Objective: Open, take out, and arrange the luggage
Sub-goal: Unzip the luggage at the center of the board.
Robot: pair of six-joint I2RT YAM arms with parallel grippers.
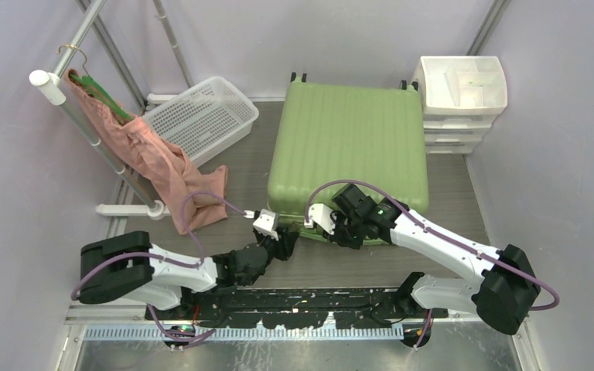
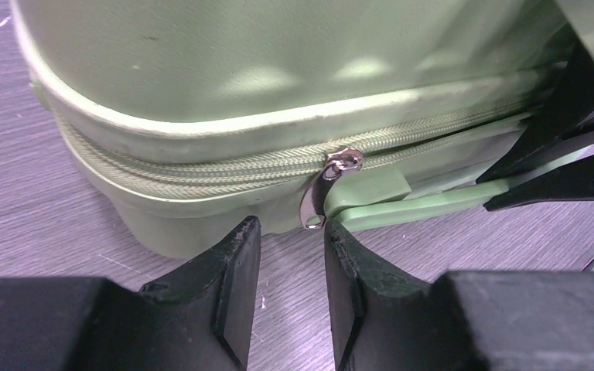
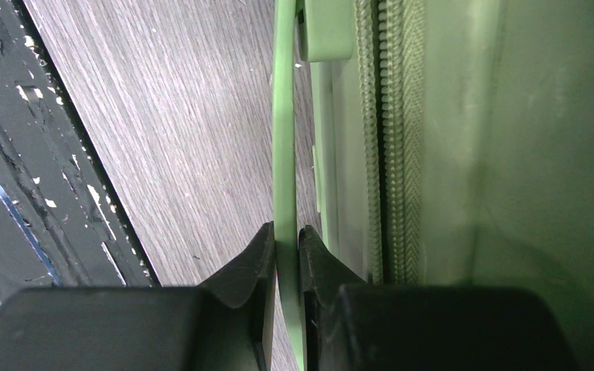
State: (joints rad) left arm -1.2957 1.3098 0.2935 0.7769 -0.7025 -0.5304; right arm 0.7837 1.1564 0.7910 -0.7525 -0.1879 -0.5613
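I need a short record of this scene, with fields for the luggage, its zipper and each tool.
luggage: light green, lying flat, lid closed
zipper pull: metal, hanging on the near side, not gripped
left tool: open, just before the zipper pull, holding nothing
right tool: shut on the green handle
nearby: white basket, white drawer unit

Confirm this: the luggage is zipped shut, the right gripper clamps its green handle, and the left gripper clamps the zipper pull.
Not quite. The left gripper is open; the zipper pull hangs just ahead of its fingertips, ungripped, as the left wrist view shows. The rest stands.
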